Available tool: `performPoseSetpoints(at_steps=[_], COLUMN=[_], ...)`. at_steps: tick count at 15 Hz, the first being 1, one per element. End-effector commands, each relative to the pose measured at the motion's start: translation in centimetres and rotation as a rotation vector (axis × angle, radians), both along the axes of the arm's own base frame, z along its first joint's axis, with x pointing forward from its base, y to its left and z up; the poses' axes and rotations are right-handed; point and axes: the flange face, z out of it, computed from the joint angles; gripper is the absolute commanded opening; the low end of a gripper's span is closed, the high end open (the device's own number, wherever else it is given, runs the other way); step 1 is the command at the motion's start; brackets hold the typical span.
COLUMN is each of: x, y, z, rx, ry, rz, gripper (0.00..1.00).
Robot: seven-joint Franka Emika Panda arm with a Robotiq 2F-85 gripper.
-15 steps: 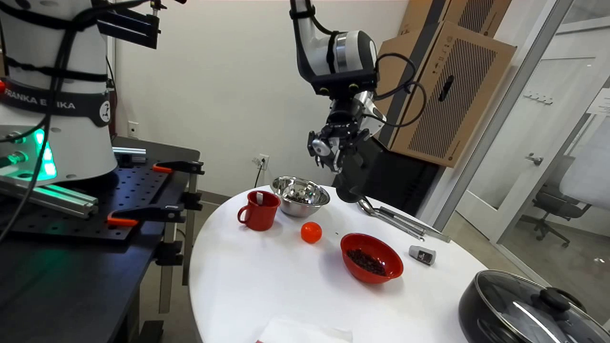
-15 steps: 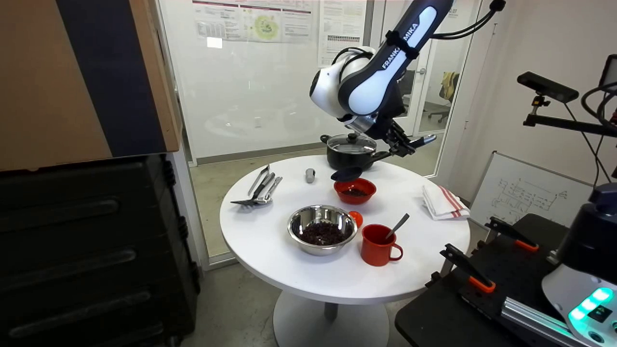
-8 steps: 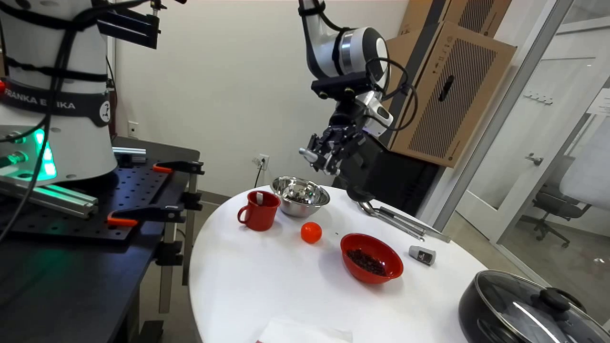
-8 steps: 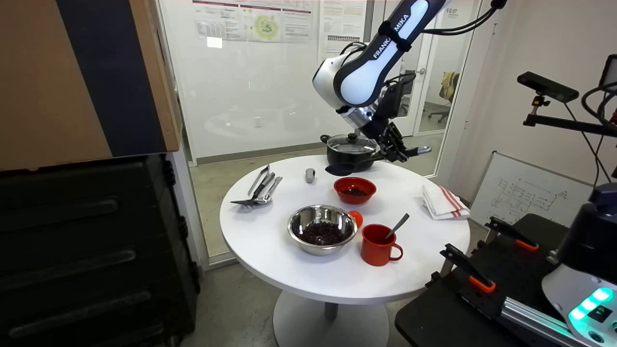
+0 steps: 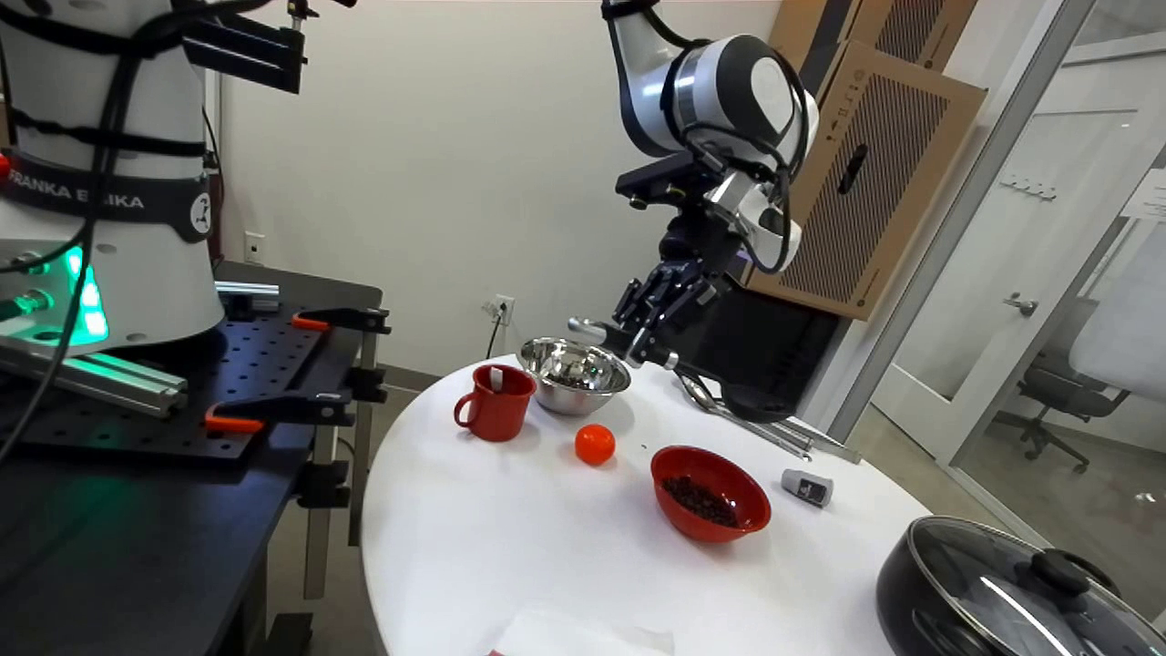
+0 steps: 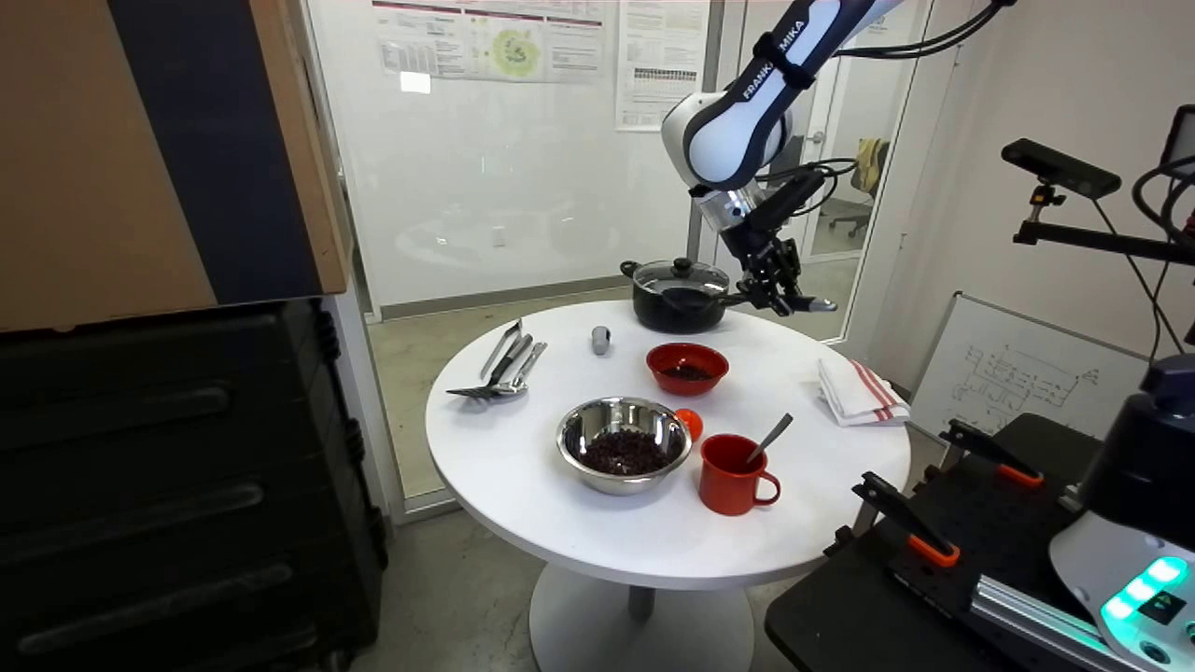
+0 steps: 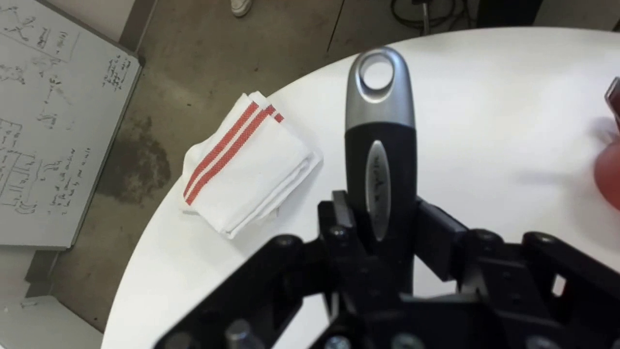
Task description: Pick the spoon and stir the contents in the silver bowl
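My gripper (image 7: 381,213) is shut on the black handle of the spoon (image 7: 380,189), whose silver end with a hole points away from the jaws in the wrist view. Both exterior views show the spoon held in the air above the table, roughly level, its black scoop (image 5: 758,401) out on the far side of the gripper (image 5: 642,339). In an exterior view the scoop (image 6: 686,301) appears in front of the pot. The silver bowl (image 6: 616,482) stands on the table with dark small bits (image 6: 624,452) inside, well apart from the spoon. The wrist view does not show the scoop.
Beside the silver bowl are a red mug (image 6: 728,485) with a utensil in it and a round orange-red item (image 5: 595,445). A red bowl (image 6: 686,381), a small grey object (image 5: 807,488), metal utensils (image 6: 509,369), a lidded black pot (image 5: 938,583) and a folded towel (image 7: 252,165) also lie around.
The arm has shifted and turned, carrying the spoon lower in the exterior views. Its scoop has swung farther from the silver bowl. Things on the table have not moved.
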Motion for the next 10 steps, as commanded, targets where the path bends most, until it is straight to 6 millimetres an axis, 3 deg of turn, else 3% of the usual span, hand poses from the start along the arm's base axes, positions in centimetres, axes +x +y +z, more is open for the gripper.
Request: performPoseSetpoints(at_steps=[1,5,10], x=[-0.9,-0.9,-1.0], y=[-0.3,-0.1,0.5], z=[0.9,1.9,3.8], rx=[-0.004,-0.085,-0.097], ry=[-0.060,-0.058,0.083], rz=[-0.104,-0.100,-0.071], gripper=[0.08,0.08,0.08])
